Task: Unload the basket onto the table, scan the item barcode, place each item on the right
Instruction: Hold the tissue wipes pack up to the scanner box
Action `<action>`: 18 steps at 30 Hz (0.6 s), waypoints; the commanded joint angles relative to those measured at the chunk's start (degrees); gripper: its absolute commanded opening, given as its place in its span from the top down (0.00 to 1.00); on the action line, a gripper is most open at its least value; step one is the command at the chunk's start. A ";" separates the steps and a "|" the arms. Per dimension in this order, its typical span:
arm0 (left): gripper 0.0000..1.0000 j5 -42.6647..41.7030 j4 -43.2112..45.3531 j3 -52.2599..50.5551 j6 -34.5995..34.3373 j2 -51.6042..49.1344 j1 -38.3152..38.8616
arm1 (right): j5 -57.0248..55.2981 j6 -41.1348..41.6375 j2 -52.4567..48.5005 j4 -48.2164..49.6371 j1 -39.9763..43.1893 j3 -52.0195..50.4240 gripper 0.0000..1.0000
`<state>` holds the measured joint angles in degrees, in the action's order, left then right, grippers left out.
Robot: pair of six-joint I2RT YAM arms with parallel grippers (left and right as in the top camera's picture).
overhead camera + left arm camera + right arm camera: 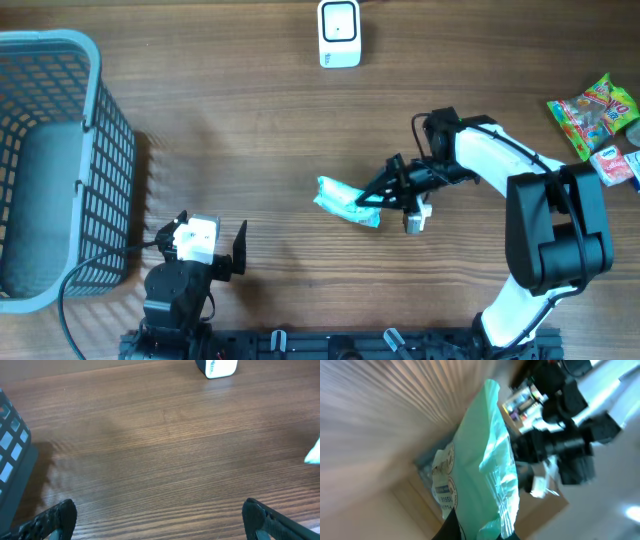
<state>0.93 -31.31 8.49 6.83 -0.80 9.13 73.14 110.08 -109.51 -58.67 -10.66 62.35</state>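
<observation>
- Presently, my right hand (372,200) is clamped shut on the green packet (340,198), pinching one end, I judge, so its printed label is left exposed.
- Packet is at the middle of the table (250,100), well apart from the white scanner (339,33); scan judged outstanding.
- My left hand (205,235) stands fully open and empty near the basket (100,150).

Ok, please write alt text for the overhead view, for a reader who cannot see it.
The right hand holds a pale green packet at the middle of a wooden table; a white scanner stands at the far edge. The left hand sits open beside a grey basket.
</observation>
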 commanded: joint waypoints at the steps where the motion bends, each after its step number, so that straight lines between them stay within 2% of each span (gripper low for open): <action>1: 0.00 -0.48 0.00 -0.02 0.46 0.31 -0.35 | 11.98 -12.11 -0.13 -4.42 -0.55 1.09 0.96; 4: 0.00 -0.48 -0.02 -0.02 0.46 0.31 -0.35 | 12.04 -17.44 1.27 -5.46 -2.01 3.69 0.96; 7: 0.00 -0.48 -0.02 -0.02 0.46 0.31 -0.35 | 9.73 -23.10 2.14 -1.22 -5.16 11.15 0.96; 9: 0.00 -0.48 -0.02 -0.02 0.46 0.31 -0.35 | 1.42 -21.20 2.14 13.55 -6.86 17.42 0.96; 11: 0.00 -0.48 0.00 -0.02 0.46 0.31 -0.35 | -7.69 -11.72 2.14 32.70 -8.46 18.38 0.96; 13: 0.00 -0.48 -0.02 -0.02 0.46 0.31 -0.35 | -18.47 -13.79 2.12 48.57 -9.57 18.32 0.95; 14: 0.00 -0.48 0.00 -0.02 0.46 0.31 -0.35 | -21.92 -14.97 2.12 53.77 -9.75 18.32 0.95; 15: 0.00 -0.46 0.00 -0.02 0.46 0.31 -0.35 | -25.44 -15.30 2.12 57.81 -9.75 18.32 0.87; 17: 0.00 -0.48 -0.02 -0.02 0.46 0.31 -0.35 | -33.05 -16.52 2.12 61.37 -9.75 18.32 0.95; 18: 0.00 -0.48 -0.02 -0.02 0.46 0.31 -0.35 | -36.39 -16.55 2.08 61.86 -9.75 18.32 0.96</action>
<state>0.95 -31.31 8.49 6.83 -0.80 9.13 49.17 94.61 -108.73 1.72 -20.38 79.99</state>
